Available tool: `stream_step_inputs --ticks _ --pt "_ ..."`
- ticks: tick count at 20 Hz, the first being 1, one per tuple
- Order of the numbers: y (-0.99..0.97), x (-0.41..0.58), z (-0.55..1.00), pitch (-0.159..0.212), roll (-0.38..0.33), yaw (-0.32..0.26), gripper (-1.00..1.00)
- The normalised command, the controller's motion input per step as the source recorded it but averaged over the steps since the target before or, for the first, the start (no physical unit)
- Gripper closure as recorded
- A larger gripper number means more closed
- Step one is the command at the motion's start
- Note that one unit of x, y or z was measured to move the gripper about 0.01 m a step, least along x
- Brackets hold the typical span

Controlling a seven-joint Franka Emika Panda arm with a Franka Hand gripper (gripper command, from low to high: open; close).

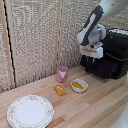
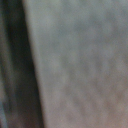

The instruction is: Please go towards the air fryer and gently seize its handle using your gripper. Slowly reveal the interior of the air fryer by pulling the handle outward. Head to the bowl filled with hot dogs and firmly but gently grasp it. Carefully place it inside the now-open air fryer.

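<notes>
your gripper [image 1: 91, 58] hangs fingers-down right against the front of the air fryer [image 1: 111, 54] at the exterior view's right, and you cannot tell whether its jaws are apart or closed, nor make out the handle. the bowl [image 1: 79, 85] of hot dogs [image 1: 78, 85] sits upright, mouth up, on the wooden table [image 1: 95, 107] below, beside the pink cup [image 1: 62, 74]; the wrist view is only grey blur

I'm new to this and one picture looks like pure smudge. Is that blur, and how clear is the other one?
Wrist view: fully out of focus, only a grey field beside a dark band, nothing recognisable. Exterior view: soft and low in detail but readable, evenly lit; the air fryer has a pale sheen on its top, and the bowl casts only a faint shadow.
</notes>
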Motion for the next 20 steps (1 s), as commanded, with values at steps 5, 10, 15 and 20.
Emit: stream_step_inputs --ticks 5,10,15,20 --pt "0.53 -0.559 0.04 0.007 0.095 0.022 1.0" --pt "0.38 -0.33 -0.22 -0.012 0.08 0.008 1.0" --pt "0.41 -0.022 -0.37 -0.033 0.027 -0.017 1.0" --pt "0.55 -0.003 -0.27 -0.019 0.069 -0.101 1.0"
